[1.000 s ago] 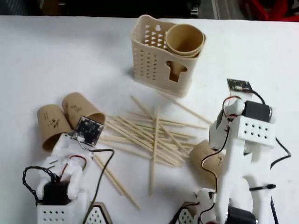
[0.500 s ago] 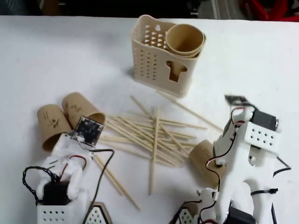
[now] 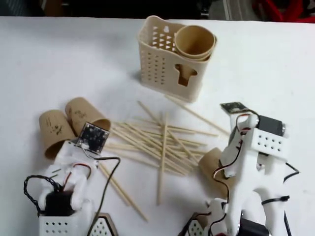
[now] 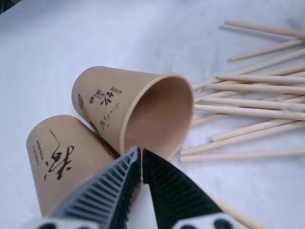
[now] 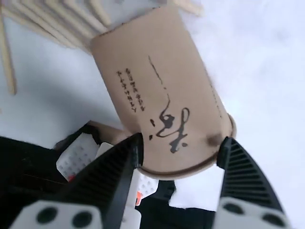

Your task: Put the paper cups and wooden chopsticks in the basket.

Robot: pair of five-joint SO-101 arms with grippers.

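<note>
The right claw (image 5: 181, 145) stands wide, its jaws either side of a lying paper cup (image 5: 157, 90) near its rim, at 5 o'clock on the worktop (image 3: 59, 59). Grasping this cup looks like the step in hand. Next: close, lift, and carry it to the basket (image 3: 162, 73) at 12 o'clock. The left claw (image 4: 141, 155) is pinched closed, empty, beside another cup (image 4: 143, 109) at 8 o'clock. The chopsticks (image 3: 157, 142) lie scattered mid-worktop.

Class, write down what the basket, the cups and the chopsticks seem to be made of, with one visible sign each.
The basket: probably moulded plastic, cream, matt; regular hole rows, cut-out handle.
The cups: brown paper, matt; thin rolled rim, printed marks.
The chopsticks: pale bare wood, perhaps bamboo; no sheen.
</note>
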